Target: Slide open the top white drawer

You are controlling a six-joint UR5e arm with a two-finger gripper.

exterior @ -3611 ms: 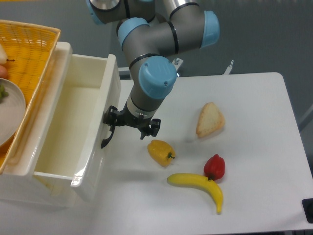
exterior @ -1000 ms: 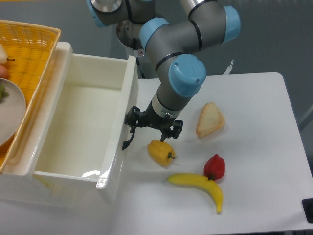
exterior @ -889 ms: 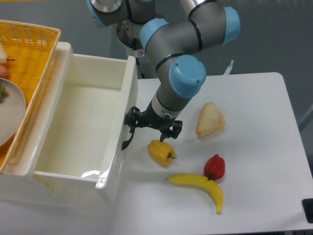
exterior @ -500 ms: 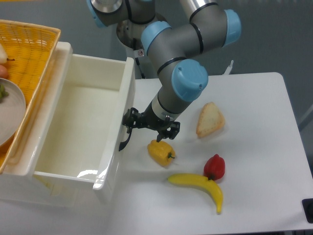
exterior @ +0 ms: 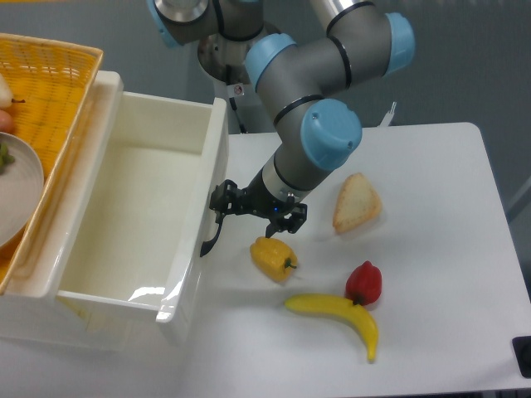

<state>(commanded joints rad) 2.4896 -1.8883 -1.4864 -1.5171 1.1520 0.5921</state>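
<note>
The drawer [exterior: 141, 215], a deep glossy white box, is seen pulled far out at the bench's [exterior: 431, 332] left side, its inside bare. Its curved black handle [exterior: 211, 234] is right beside the end effector [exterior: 222, 203].

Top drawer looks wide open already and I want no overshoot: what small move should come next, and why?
Probably back away. The top white drawer stands well out, its inside bare, and the gripper sits at its black handle, well above the yellow pepper.
</note>
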